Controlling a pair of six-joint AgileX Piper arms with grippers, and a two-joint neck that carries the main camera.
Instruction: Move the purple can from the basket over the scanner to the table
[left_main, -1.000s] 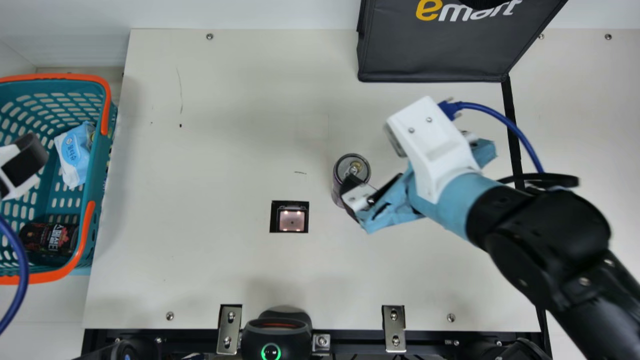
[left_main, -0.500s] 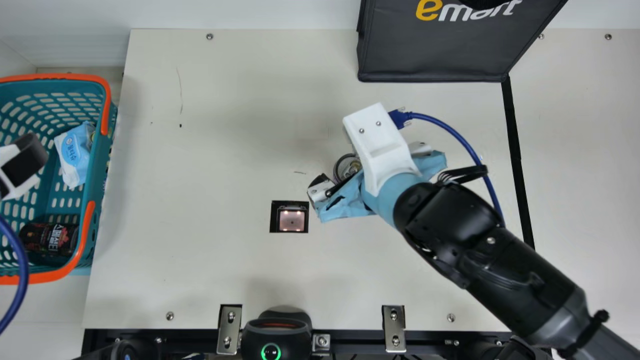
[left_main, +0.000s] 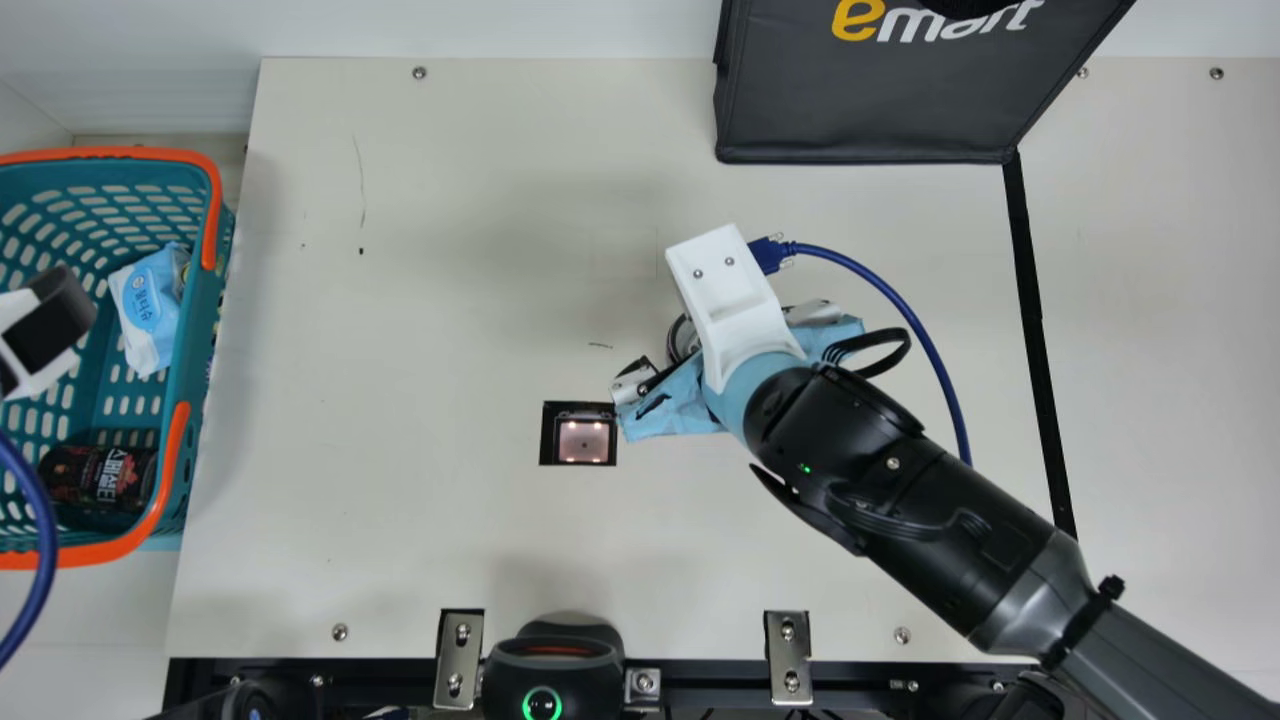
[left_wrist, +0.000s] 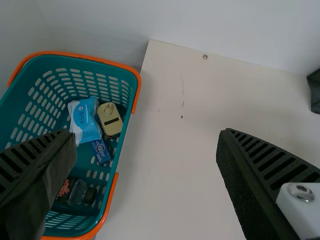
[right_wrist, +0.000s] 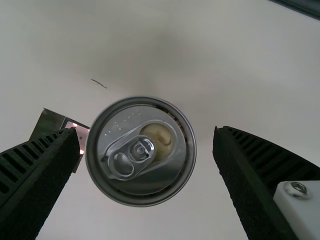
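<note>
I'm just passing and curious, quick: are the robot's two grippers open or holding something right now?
Left gripper: jaws open, holding nothing.
Right gripper: jaws open, with the purple can between them but not gripped.

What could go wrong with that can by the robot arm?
The right pincer stands open around the can, which looks roughly centred between its fingers, though closing might still nudge or tip it. The scanner window is close by; a toppled can could roll onto it.
</note>
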